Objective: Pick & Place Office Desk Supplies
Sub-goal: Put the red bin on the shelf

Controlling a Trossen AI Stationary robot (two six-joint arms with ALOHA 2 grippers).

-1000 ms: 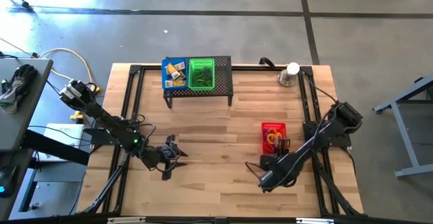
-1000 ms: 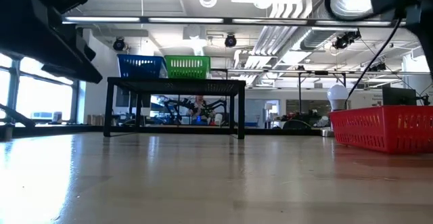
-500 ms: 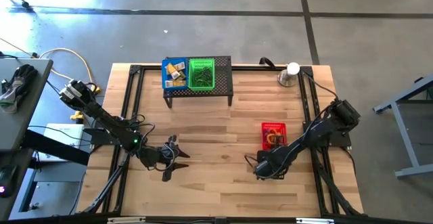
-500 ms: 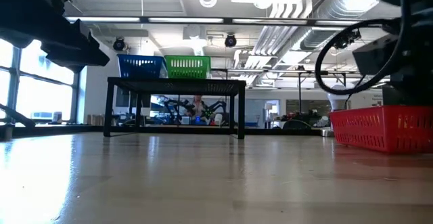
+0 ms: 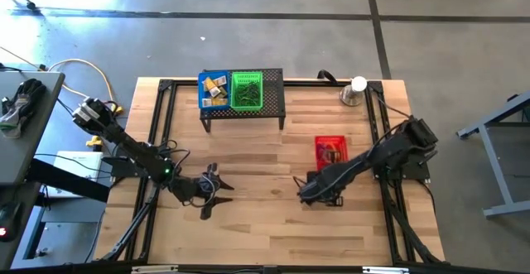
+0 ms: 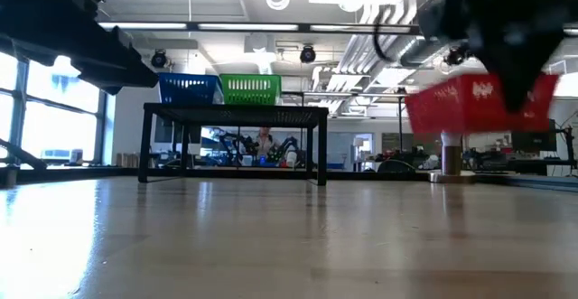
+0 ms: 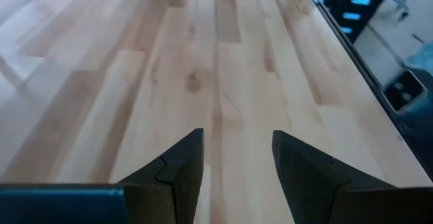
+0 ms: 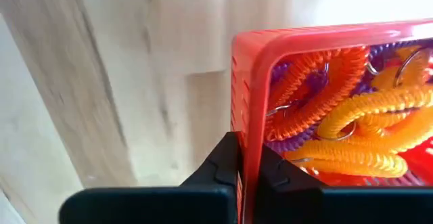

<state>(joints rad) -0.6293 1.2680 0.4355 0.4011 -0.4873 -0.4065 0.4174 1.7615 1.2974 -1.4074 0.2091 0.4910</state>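
right gripper pinches the wall of the red plastic basket of orange and purple coil loops, lifted off the wooden table. left gripper spread, low over bare wood.

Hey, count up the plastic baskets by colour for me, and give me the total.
Blue basket: 1
Green basket: 1
Red basket: 1
Total: 3 baskets. The blue and green ones sit on the black rack; the right gripper is clamped on the red one's rim.
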